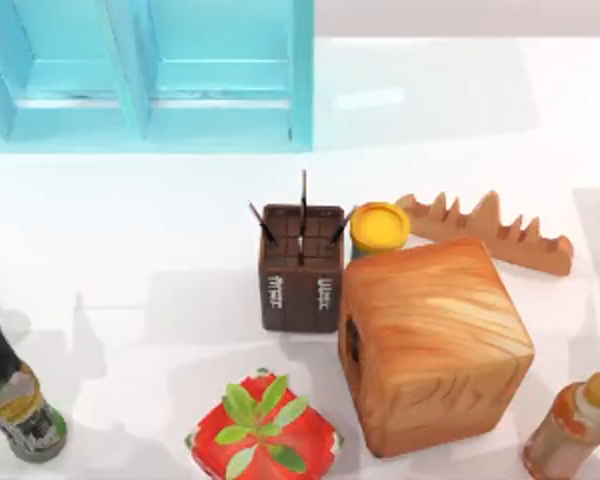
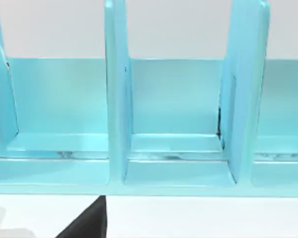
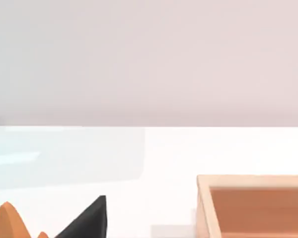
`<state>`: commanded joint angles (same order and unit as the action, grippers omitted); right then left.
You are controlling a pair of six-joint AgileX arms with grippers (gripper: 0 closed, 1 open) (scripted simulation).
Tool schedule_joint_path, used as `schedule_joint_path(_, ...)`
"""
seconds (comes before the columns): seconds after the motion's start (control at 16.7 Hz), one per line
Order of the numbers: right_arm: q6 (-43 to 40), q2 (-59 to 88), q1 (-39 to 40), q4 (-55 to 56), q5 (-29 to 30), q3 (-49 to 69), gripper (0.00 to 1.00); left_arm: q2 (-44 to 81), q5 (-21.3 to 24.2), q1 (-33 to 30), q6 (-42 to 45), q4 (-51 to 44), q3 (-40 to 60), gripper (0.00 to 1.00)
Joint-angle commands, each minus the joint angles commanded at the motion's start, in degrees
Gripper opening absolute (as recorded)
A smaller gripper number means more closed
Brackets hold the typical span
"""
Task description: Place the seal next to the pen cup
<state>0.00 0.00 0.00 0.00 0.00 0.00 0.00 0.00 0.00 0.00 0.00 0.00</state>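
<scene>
The pen cup [image 1: 300, 270] is a dark brown square box with a grid top, thin dark pens sticking up and pale lettering on its side. It stands upright near the table's middle, just left of a big wooden cube [image 1: 430, 340]. The seal is out of view. A black piece of my left gripper [image 2: 89, 220] shows in the left wrist view, facing a blue shelf unit [image 2: 119, 124]. A black piece of my right gripper [image 3: 89, 220] shows in the right wrist view, near the toothed orange rack.
The blue shelf unit [image 1: 150, 80] stands at the back left. A yellow-lidded jar [image 1: 380, 228] and a toothed orange rack [image 1: 490, 235] sit behind the cube. A red pot with green leaves [image 1: 265, 435], a dark bottle [image 1: 20, 410] and an orange bottle [image 1: 570, 430] line the front.
</scene>
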Motion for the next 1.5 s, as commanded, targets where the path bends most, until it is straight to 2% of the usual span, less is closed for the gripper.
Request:
schedule_joint_path(0.24,0.00,0.00,0.00,0.00,0.00,0.00,1.00,1.79,-0.05,0.31,0.30,-1.69,1.79,1.00)
schedule_joint_path(0.48,0.00,0.00,0.00,0.00,0.00,0.00,1.00,12.67,-0.09,1.77,1.96,-10.72,12.52,1.00)
schedule_joint_path(1.08,0.00,0.00,0.00,0.00,0.00,0.00,1.00,68.16,0.12,7.43,8.27,-49.18,56.20,1.00)
schedule_joint_path(1.5,0.00,0.00,0.00,0.00,0.00,0.00,1.00,96.30,0.07,10.59,11.86,-69.50,80.65,1.00)
